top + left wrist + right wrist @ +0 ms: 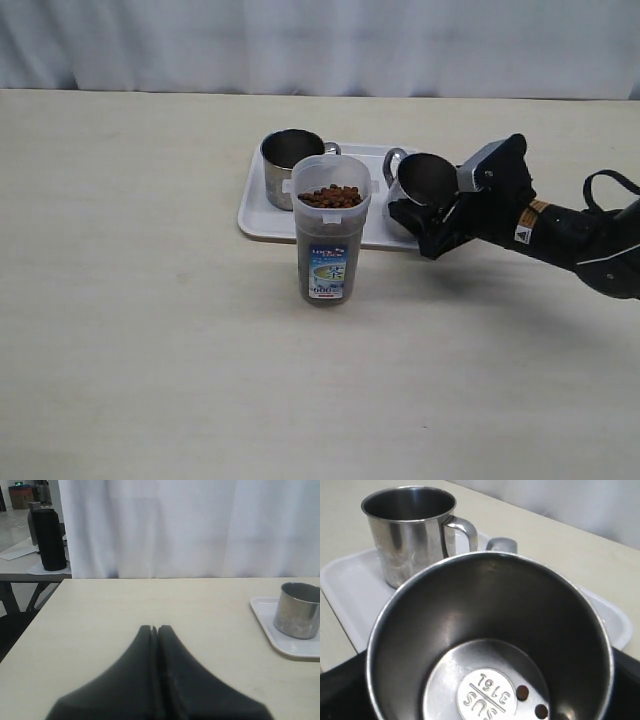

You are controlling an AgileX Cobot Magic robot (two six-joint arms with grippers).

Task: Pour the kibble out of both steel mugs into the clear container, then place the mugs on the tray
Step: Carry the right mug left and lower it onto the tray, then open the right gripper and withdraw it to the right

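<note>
The clear container (331, 244) stands in front of the white tray (256, 222), filled to near its rim with kibble (330, 196). One steel mug (288, 168) (298, 610) (409, 532) stands upright and empty on the tray's left part. My right gripper (432, 222) is shut on the second steel mug (426, 180) (490, 640), holding it over the tray's right end, tilted toward the camera. Two stray pellets (531, 702) lie on its floor. My left gripper (154, 628) is shut on nothing, well above bare table left of the tray (280, 645); the exterior view does not show it.
A white curtain (320, 45) hangs along the table's far edge. In the left wrist view a black cylinder (48, 539) stands on another table beyond this table's left edge.
</note>
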